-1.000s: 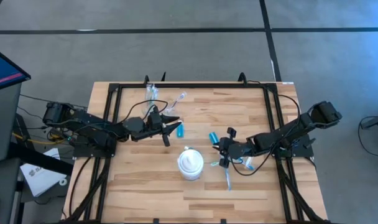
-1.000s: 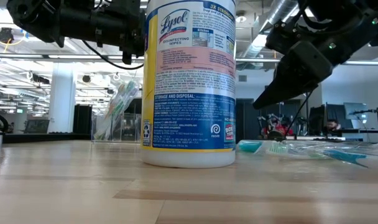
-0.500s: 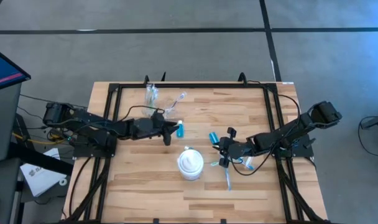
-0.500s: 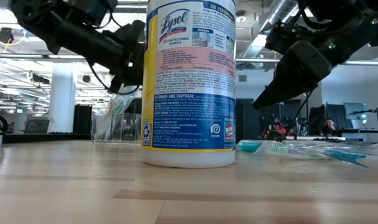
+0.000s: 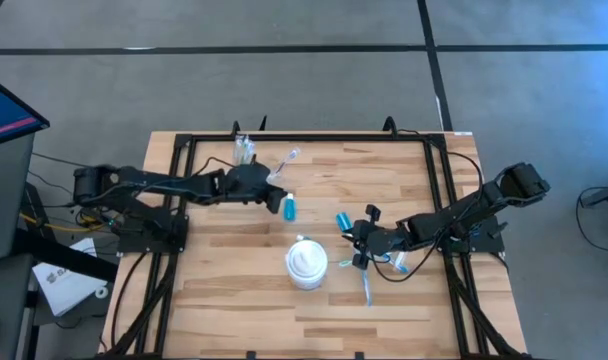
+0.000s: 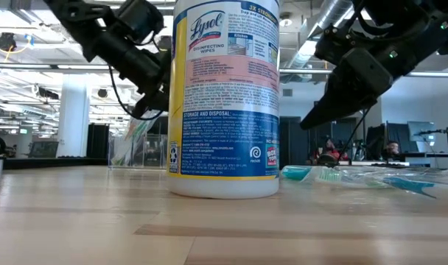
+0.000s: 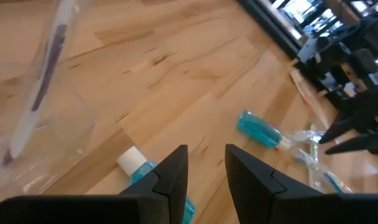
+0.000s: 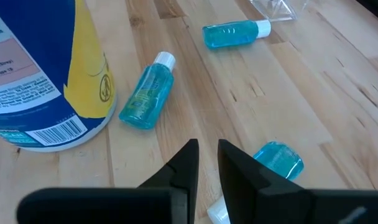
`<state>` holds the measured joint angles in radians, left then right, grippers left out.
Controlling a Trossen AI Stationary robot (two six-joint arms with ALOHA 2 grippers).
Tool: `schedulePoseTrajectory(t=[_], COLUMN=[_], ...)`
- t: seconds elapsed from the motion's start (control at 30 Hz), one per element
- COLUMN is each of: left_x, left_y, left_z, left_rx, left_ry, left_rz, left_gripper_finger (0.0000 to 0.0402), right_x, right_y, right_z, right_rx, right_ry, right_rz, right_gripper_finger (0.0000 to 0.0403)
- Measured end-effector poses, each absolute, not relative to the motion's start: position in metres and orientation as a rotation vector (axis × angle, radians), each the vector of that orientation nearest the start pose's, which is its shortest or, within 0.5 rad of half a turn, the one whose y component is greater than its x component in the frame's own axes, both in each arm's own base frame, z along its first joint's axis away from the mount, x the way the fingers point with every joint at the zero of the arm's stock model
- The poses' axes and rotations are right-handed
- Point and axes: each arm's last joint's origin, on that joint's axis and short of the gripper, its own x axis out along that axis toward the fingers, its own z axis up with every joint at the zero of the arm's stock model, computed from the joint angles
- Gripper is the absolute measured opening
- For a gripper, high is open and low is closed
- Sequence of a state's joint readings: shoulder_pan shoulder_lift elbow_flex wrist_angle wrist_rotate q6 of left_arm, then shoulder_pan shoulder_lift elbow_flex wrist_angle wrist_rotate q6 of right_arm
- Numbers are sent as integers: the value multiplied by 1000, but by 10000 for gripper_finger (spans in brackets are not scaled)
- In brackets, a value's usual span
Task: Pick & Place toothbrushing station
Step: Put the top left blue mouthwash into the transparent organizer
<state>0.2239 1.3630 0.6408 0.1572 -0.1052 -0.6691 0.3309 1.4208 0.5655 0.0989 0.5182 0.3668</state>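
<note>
One clear cup (image 5: 244,150) holding toothbrushes stands near the far edge. A second clear cup (image 5: 285,160) stands upright beside it, also in the left wrist view (image 7: 46,106). My left gripper (image 5: 277,200) (image 7: 206,168) hovers open by a narrow gap, just beside a blue white-capped tube (image 5: 289,208) (image 7: 136,165) lying on the wood. My right gripper (image 5: 356,247) (image 8: 207,165) hangs low with a narrow gap between its fingers and nothing in it. It is between two more blue tubes (image 5: 341,220) (image 5: 399,263). A toothbrush (image 5: 367,288) lies nearer the front.
A tall white tub of wipes (image 5: 306,262) (image 6: 224,96) stands mid-table between the arms, filling the middle of the low view. A black frame (image 5: 314,138) rims the tabletop. Bare wood lies along the near edge.
My left arm has swung toward the table's far edge and its wrist has rolled and tipped, so the gripper now sits slightly farther back beside the same blue tube. The tube and the cups have not moved.
</note>
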Motion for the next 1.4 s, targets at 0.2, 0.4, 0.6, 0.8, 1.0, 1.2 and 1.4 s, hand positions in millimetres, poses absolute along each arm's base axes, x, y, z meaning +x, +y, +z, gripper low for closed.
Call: schedulePoseTrajectory(t=[0.2, 0.4, 0.6, 0.8, 1.0, 1.2, 1.4], left_x=[281, 303, 305, 300, 300, 301, 306], left_y=[70, 72, 70, 64, 60, 58, 58], left_z=[190, 182, 178, 178, 174, 174, 161], left_rx=[-722, -757, -780, -841, -868, -915, -935], left_ry=[565, 704, 784, 827, 849, 835, 861], left_rz=[505, 472, 480, 503, 520, 543, 571], left_gripper_finger=[102, 102, 102, 102, 102, 102, 102], right_x=[244, 243, 242, 241, 241, 241, 241], right_y=[69, 69, 69, 69, 69, 69, 69], right_z=[154, 153, 151, 150, 150, 150, 150], right_rx=[34, 32, 57, 60, 61, 61, 61], right_ry=[655, 668, 700, 715, 715, 715, 715], right_rz=[-302, -295, -278, -281, -281, -281, -281], right_gripper_finger=[52, 52, 52, 52, 52, 52, 52])
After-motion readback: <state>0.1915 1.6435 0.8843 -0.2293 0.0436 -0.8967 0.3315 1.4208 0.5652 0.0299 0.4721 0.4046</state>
